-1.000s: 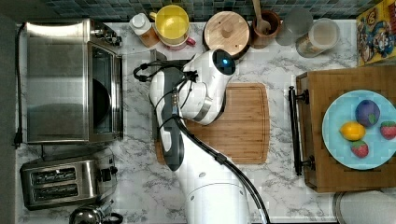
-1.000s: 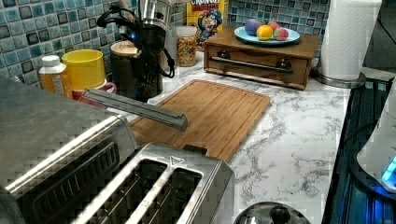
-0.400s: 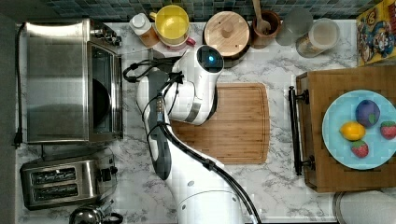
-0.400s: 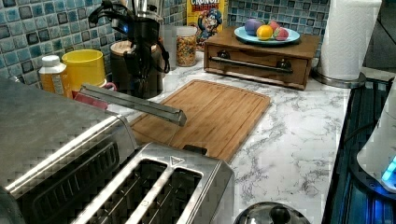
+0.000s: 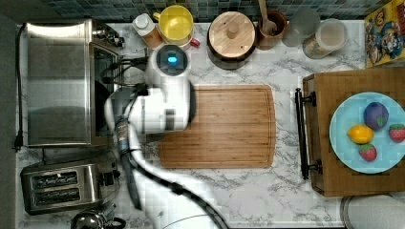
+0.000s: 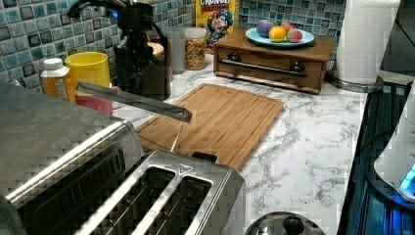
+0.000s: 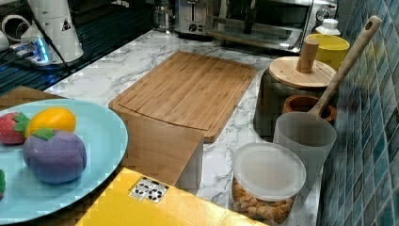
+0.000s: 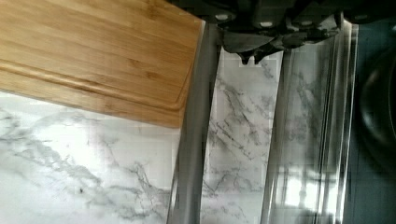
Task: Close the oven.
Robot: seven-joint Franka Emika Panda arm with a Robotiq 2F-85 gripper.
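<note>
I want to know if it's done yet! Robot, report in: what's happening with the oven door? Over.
Gripper right above the door, grip unclear. Oven door partway up, handle raised, not shut. Nothing blocking.

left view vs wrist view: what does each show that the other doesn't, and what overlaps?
Left view alone: the two-slot toaster, yellow cup, cereal box and fruit plate. Wrist view alone: marble seen through the oven door's glass, with the end effector just above it. Both: the door's bar handle raised partway, the cutting board and the marble counter.
</note>
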